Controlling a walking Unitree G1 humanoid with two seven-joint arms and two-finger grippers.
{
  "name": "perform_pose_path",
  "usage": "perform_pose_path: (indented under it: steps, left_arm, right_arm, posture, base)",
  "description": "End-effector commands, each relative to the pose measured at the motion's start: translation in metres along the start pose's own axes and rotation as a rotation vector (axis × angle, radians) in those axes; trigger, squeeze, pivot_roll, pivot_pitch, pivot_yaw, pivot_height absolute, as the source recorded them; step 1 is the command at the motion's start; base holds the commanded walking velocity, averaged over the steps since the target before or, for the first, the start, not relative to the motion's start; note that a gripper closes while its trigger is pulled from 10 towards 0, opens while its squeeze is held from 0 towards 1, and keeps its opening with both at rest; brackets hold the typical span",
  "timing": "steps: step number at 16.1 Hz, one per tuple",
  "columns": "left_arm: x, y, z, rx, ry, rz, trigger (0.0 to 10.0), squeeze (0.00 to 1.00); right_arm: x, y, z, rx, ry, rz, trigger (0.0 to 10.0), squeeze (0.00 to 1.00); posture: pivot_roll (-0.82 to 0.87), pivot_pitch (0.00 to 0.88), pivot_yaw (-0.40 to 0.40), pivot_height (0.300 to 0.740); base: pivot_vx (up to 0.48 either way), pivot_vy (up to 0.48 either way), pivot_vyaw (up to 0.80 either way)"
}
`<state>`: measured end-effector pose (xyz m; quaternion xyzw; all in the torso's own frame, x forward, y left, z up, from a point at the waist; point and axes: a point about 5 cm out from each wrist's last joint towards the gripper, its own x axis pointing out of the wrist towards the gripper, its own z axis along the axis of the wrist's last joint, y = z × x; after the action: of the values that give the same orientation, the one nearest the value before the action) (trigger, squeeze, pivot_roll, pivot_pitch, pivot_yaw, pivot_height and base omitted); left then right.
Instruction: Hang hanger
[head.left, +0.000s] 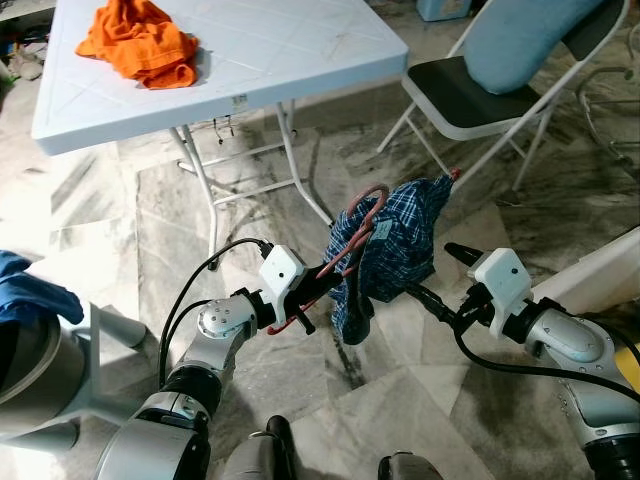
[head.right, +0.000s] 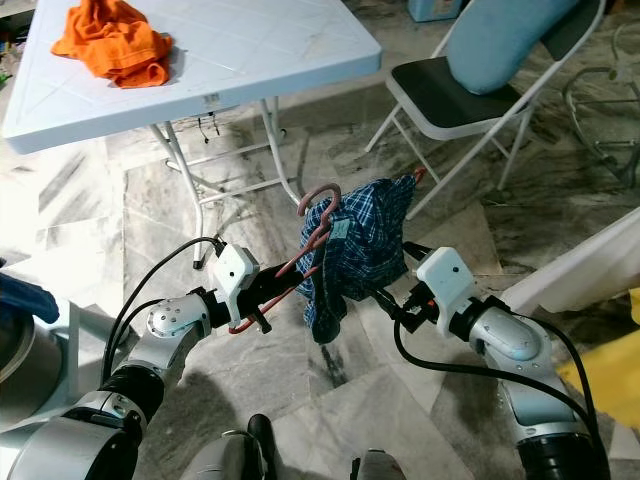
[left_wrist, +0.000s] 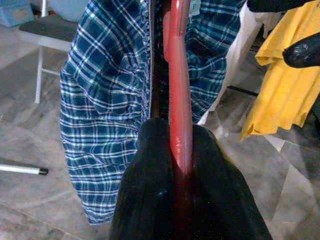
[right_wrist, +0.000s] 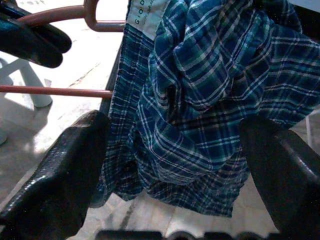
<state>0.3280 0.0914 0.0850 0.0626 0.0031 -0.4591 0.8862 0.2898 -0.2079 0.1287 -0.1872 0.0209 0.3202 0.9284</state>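
A red plastic hanger carries blue plaid shorts bunched on it, held in the air above the marble floor. My left gripper is shut on the hanger's lower end; in the left wrist view the red hanger runs up from between the two black fingers. My right gripper is open beside the shorts. In the right wrist view its fingers stand wide apart on either side of the hanging shorts without pressing them.
A white folding table with an orange cloth stands ahead on the left. Ahead on the right is a folding chair with a pale blue cushion. Yellow fabric and white fabric hang at the right.
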Motion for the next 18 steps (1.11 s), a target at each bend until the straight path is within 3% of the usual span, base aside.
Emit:
perform_pose_path:
  steps: [1,10,11,12,18]
  left_arm:
    - [0.001,0.002,0.005,0.026,-0.016,-0.001,0.0,0.00]
    - [0.002,0.002,0.005,0.026,-0.018,-0.004,0.0,0.00]
    - [0.011,-0.012,0.009,0.031,-0.052,-0.068,0.0,0.00]
    - [0.016,-0.018,0.011,0.034,-0.067,-0.095,0.0,0.00]
    - [0.022,-0.024,0.013,0.034,-0.080,-0.112,0.0,0.00]
  right_arm:
    - [-0.002,0.000,0.000,0.008,-0.006,-0.008,10.0,0.00]
    - [-0.002,0.000,0.001,0.024,-0.010,-0.021,10.0,0.00]
    - [0.022,-0.005,0.009,0.100,-0.096,-0.241,10.0,0.00]
    - [0.033,-0.004,0.012,0.132,-0.127,-0.325,10.0,0.00]
    - [0.040,0.003,0.010,0.112,-0.106,-0.312,10.0,0.00]
  posture:
    - [-0.20,0.195,0.075,0.740]
    - [-0.20,0.195,0.075,0.740]
    - [-0.20,0.197,0.082,0.740]
    - [-0.20,0.197,0.082,0.740]
    - [-0.20,0.192,0.084,0.740]
  base:
    - [0.000,0.000,0.00]
    - [0.000,0.000,0.00]
    - [0.000,0.000,0.00]
    - [0.000,0.000,0.00]
    - [0.000,0.000,0.00]
